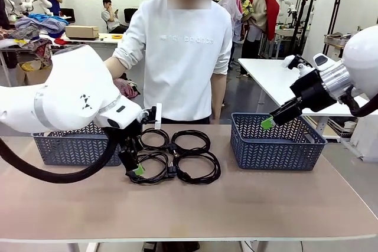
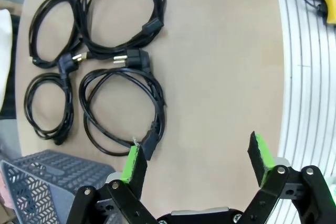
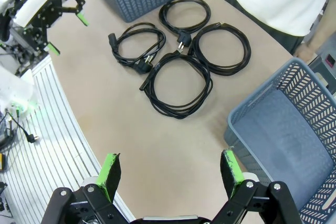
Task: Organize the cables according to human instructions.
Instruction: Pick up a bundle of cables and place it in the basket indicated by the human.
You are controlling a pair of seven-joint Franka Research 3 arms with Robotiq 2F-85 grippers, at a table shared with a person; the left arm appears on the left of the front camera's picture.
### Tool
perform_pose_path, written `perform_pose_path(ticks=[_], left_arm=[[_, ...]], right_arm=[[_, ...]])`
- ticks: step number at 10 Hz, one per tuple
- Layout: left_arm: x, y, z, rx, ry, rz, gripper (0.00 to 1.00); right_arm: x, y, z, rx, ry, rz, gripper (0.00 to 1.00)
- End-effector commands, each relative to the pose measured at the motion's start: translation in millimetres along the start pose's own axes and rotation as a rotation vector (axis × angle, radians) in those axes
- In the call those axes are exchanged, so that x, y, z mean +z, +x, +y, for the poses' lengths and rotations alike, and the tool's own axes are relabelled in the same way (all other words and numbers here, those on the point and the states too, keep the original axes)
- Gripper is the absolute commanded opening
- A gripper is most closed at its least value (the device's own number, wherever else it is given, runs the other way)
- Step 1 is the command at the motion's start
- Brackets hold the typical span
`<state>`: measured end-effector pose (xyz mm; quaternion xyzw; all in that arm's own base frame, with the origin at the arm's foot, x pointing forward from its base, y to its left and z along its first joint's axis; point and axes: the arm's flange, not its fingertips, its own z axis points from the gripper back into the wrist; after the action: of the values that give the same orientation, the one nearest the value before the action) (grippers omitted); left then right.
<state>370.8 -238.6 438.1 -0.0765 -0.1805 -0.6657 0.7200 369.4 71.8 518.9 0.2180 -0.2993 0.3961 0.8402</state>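
Several black cables lie as flat round coils in a square group at the table's middle, with their plug ends meeting in the centre. My left gripper hangs open well above the table, short of the near-left coil, its green pads spread and empty; that coil's plug lies well below the pads. My right gripper is open and empty, held high over the table on the near side of the right basket. From there the coils lie well ahead of its open fingers.
A grey mesh basket stands at the left behind my left arm, and another at the right. A person in a white sweater stands at the far edge behind the cables. The near half of the table is bare.
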Motion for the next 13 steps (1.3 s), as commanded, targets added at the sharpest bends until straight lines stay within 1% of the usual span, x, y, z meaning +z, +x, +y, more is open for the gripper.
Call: perform_pose_path(ticks=[1, 6, 8, 10, 13], left_arm=[[1, 4, -2, -0.004, -0.001, -0.011, 1.0], [1, 3, -3, -0.007, 0.001, 0.0, 1.0], [-24, 12, 12, -0.061, -0.008, 0.05, 1.0], [-51, 21, 18, -0.081, -0.026, 0.112, 1.0], [-94, 17, 27, -0.093, -0.052, 0.186, 1.0]], right_arm=[[-2, -1, -3, 0.016, 0.021, -0.024, 1.0], [-2, -1, -3, 0.016, 0.021, -0.024, 1.0], [-2, -1, -3, 0.016, 0.021, -0.024, 1.0], [-2, -1, -3, 0.016, 0.021, -0.024, 1.0], [-2, -1, -3, 0.016, 0.021, -0.024, 1.0]])
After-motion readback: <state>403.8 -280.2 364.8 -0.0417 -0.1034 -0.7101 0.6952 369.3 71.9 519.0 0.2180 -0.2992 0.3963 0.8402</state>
